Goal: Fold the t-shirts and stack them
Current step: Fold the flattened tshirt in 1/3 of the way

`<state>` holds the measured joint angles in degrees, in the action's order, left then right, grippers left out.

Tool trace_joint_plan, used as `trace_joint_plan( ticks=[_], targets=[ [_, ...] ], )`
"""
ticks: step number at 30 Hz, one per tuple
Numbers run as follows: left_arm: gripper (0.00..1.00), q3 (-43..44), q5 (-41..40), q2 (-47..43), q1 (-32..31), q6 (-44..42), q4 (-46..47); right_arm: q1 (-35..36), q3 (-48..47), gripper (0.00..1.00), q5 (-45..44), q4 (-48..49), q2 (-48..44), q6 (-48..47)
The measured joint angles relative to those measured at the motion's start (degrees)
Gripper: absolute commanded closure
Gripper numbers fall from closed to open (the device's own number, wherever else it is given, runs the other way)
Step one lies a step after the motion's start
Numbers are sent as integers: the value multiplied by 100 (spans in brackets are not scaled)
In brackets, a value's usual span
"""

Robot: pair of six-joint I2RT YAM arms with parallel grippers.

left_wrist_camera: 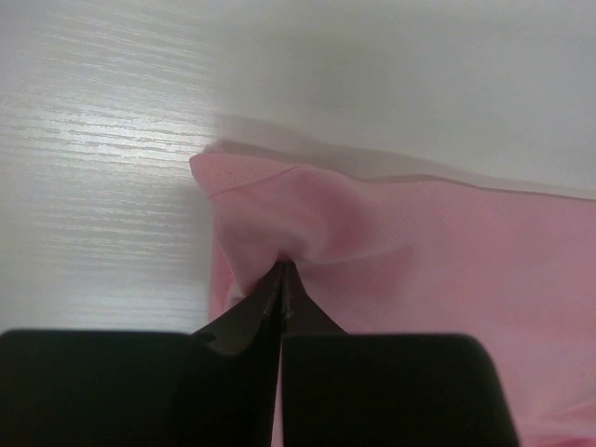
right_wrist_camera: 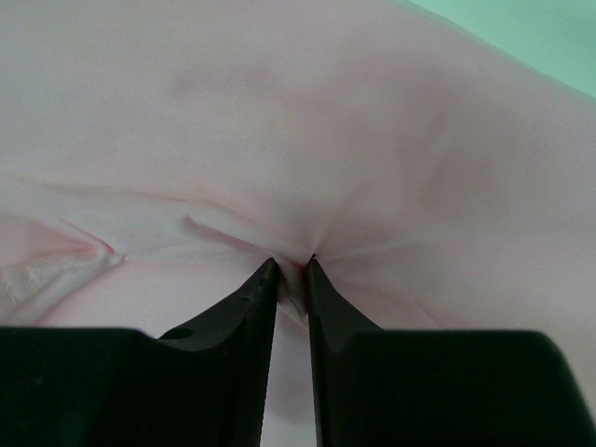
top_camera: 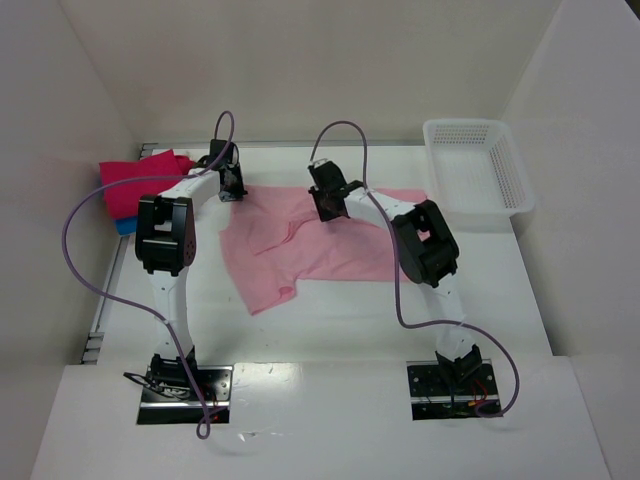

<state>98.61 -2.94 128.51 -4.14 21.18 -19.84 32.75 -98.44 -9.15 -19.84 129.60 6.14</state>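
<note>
A light pink t-shirt [top_camera: 310,250] lies spread and rumpled on the middle of the white table. My left gripper [top_camera: 233,188] is shut on its far left corner; in the left wrist view the tips [left_wrist_camera: 283,265] pinch a fold of the pink cloth [left_wrist_camera: 372,242]. My right gripper [top_camera: 324,200] is shut on the shirt a little in from its far edge, near the middle; in the right wrist view the tips [right_wrist_camera: 291,265] pinch a bunch of cloth [right_wrist_camera: 307,149]. A folded magenta t-shirt [top_camera: 140,178] lies on a folded blue one [top_camera: 124,226] at the far left.
A white plastic mesh basket [top_camera: 474,170] stands at the far right by the wall. White walls close in the table at the left, back and right. Purple cables loop over both arms.
</note>
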Motion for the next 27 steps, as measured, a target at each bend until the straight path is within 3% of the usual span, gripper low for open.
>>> trace_joint_plan(
  ticks=[6, 14, 16, 20, 24, 25, 27],
  targets=[
    [99, 20, 54, 11, 0, -1, -28, 0, 460, 75, 13, 16, -313, 31],
    [96, 50, 77, 25, 0, -5, -50, 0, 735, 40, 124, -48, -526, 189],
    [93, 91, 123, 44, 0, -17, -74, 0, 753, 38, 114, -65, -548, 222],
    [80, 151, 286, 52, 0, -106, -145, -7, 759, 35, -3, -121, -609, 317],
    [53, 214, 491, -27, 0, -291, -255, -103, 723, 33, -152, -262, -831, 487],
    [43, 202, 549, -104, 0, -332, -302, -166, 700, 30, -179, -288, -912, 528],
    [34, 80, 692, -412, 0, -411, -338, -328, 692, 21, -237, -318, -1126, 612]
  ],
)
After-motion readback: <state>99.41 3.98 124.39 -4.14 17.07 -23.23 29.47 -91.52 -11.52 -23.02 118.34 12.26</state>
